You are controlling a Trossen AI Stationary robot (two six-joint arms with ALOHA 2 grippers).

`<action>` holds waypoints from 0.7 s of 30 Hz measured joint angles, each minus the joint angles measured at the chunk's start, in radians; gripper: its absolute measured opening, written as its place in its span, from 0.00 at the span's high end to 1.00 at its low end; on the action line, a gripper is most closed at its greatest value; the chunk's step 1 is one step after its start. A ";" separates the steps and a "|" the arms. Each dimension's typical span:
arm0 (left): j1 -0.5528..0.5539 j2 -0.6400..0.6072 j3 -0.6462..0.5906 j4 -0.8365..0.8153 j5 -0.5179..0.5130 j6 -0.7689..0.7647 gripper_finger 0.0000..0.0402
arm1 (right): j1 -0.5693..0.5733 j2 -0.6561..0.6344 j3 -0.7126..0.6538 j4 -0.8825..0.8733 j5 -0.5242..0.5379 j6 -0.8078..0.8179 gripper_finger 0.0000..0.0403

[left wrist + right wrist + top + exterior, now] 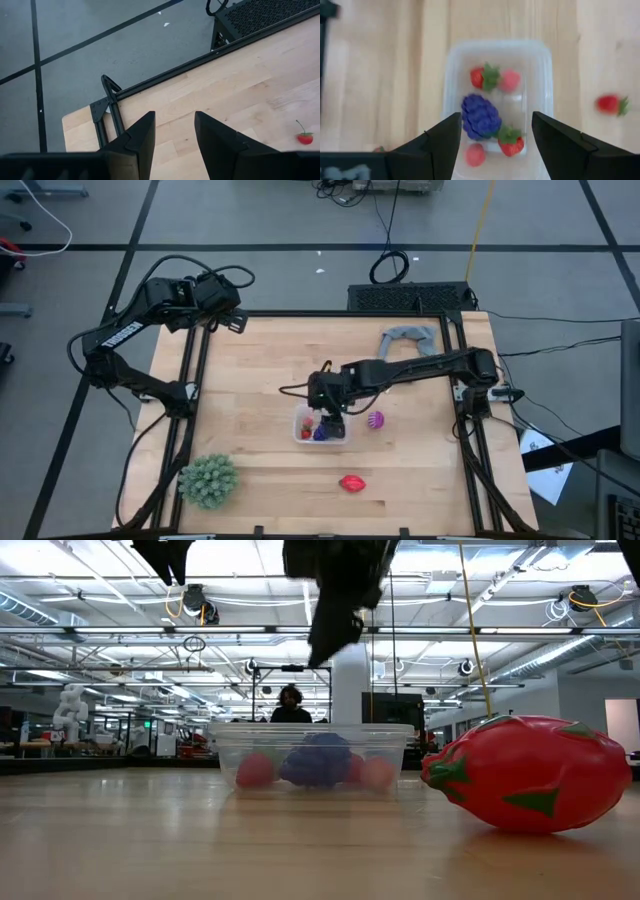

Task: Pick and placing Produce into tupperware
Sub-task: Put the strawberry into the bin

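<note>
- As we look straight down from above, our right gripper [331, 423] hangs directly over the tupperware [301, 436], which puts it right for a drop; the magenta fruit [376, 419] lies just beside the claw on bare wood, and the larger red oval [352, 483] sits well apart from it, nearer the table's front edge. Our left gripper [236, 323] waits at the far corner, well clear of everything.
- At table height, we see the right gripper [335, 635] above the tub [225, 740], nothing between its fingers; beneath it rest the dark purple fruit [316, 762] and some small red berries [256, 770]. The red oval [530, 772] looms close to this camera.
- Looking past our left claw [175, 135], we find its fingers parted with nothing between them, bare wood below, and one stray red berry [304, 137] off to the side.
- Looking past our right claw [495, 135], we see its fingers spread wide and empty, the purple fruit [481, 116] right under the gap with berries around it inside the tub [451, 75]; we judge this piece delivered. Another berry [610, 104] lies outside the tub's wall.
</note>
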 joint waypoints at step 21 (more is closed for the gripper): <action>0.000 0.000 0.000 0.001 0.000 -0.003 0.64 | -0.218 -0.070 0.001 0.126 0.129 -0.104 0.42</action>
